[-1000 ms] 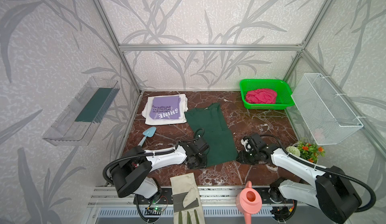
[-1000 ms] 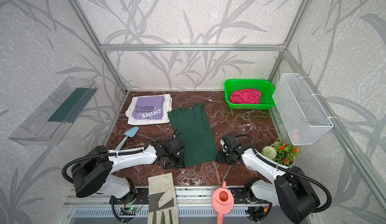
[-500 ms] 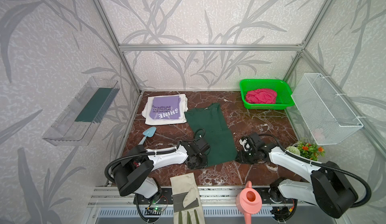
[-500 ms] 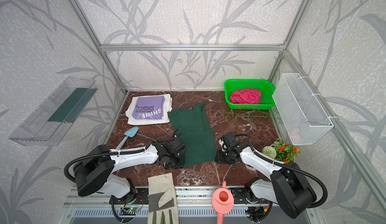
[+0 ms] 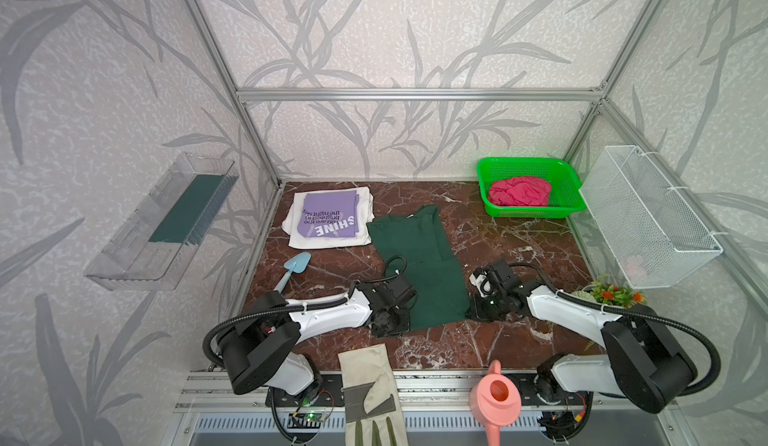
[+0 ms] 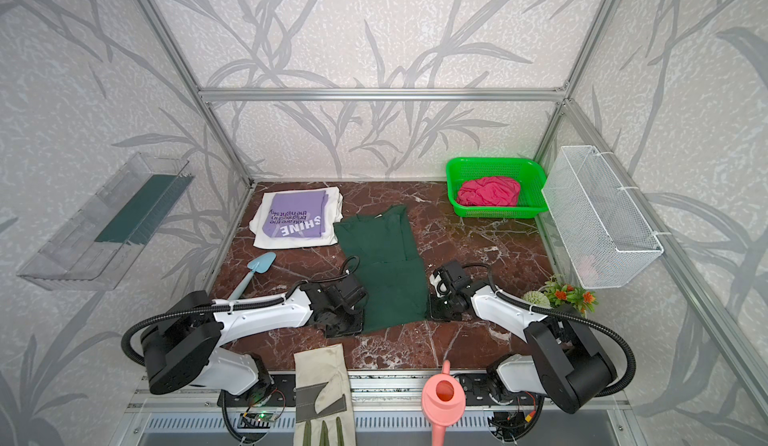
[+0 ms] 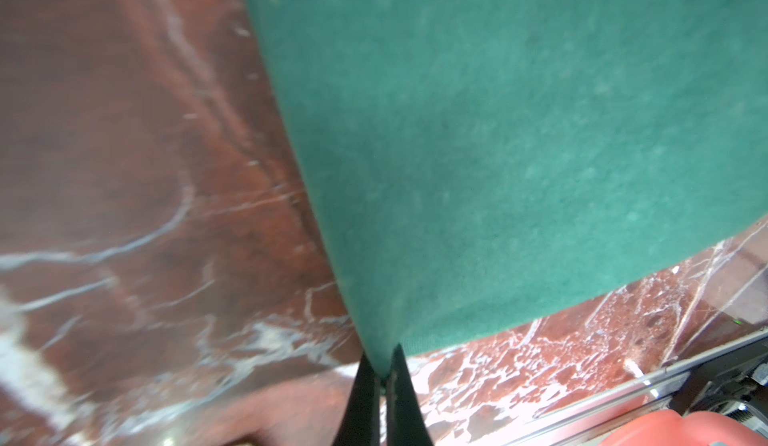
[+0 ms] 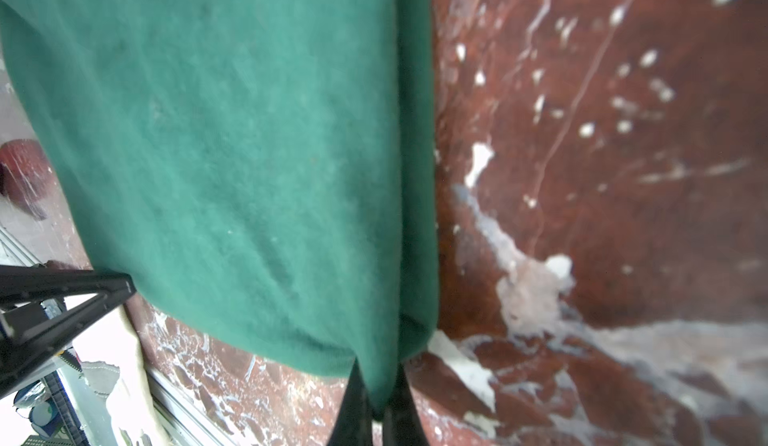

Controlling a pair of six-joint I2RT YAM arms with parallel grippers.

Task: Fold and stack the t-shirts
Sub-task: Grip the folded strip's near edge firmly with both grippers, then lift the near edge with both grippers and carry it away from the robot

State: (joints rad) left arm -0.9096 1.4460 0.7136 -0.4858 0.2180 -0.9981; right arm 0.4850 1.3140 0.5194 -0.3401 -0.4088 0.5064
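Hem of dark green t-shirt (image 5: 432,290) pinched at near corners: we see left gripper (image 7: 383,363) clenched left, right gripper (image 8: 378,377) clenched right; shirt length runs far.

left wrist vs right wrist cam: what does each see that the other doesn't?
Left wrist only: left gripper shut on one hem corner of the dark green t-shirt, plus the pink watering can. Right wrist only: right gripper shut on the other hem corner, and the left gripper seen from outside. Both: the dark green t-shirt lying on the marble table.
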